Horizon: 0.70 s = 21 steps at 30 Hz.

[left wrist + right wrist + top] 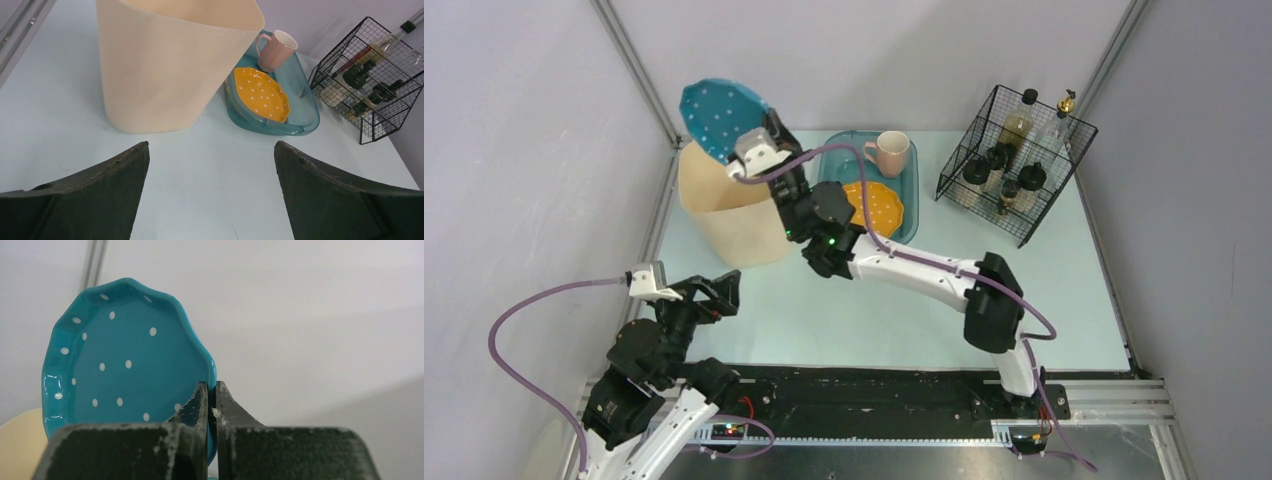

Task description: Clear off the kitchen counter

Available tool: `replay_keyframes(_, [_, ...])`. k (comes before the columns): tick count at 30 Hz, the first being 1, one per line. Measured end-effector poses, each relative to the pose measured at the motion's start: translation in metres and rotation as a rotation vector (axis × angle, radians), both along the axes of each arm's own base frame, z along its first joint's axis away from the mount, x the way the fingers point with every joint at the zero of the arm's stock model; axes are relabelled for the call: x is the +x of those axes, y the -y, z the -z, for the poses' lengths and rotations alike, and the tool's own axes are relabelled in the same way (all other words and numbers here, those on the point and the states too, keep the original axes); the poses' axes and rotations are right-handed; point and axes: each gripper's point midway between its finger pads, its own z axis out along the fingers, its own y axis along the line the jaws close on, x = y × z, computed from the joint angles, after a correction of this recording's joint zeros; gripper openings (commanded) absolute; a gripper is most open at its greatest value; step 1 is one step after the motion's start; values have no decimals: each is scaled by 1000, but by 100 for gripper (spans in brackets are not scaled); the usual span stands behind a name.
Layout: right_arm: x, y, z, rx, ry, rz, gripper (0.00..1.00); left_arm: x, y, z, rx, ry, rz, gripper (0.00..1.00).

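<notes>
kitchen counter (874, 310): pale blue slab, lying flat and facing up, spread in front of both arm bases. long axis runs left to right across the top view, short axis from the arms toward the back wall.

standing on it: cream tub (724, 215) at back left; teal basin (906, 222) just beside it on the right; wire basket (1014, 160) of bottles at back right.

in the basin: orange dotted plate (876, 205), pink mug (890, 152).

off the counter: teal dotted plate (125, 360), held on edge above the tub's back rim, right gripper (210, 387) clamped on its rim.

left gripper (211, 145): jaws wide apart, holding nothing, high over the near-left counter, facing the tub.

progress, judged: late. the dishes are gathered and one plate is in the air, not yet set down. whether tub, basin and basket must also go cannot be told.
</notes>
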Motion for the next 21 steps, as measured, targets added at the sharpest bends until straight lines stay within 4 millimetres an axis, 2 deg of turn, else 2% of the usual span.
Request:
replay_keyframes(6, [20,65,-36,113,-85,83,0,0,0,0,0,0,3,98])
replay_keyframes(12, [48,153,-51,215,-208,203,0,0,1,0,0,0,3,98])
replay_keyframes(15, [60,197,-46,251,-290,255,0,0,1,0,0,0,3,98])
replay_keyframes(17, [66,218,-38,268,-338,278,0,0,1,0,0,0,3,98])
replay_keyframes(21, [78,255,-1,282,-481,305,0,0,1,0,0,0,4,98])
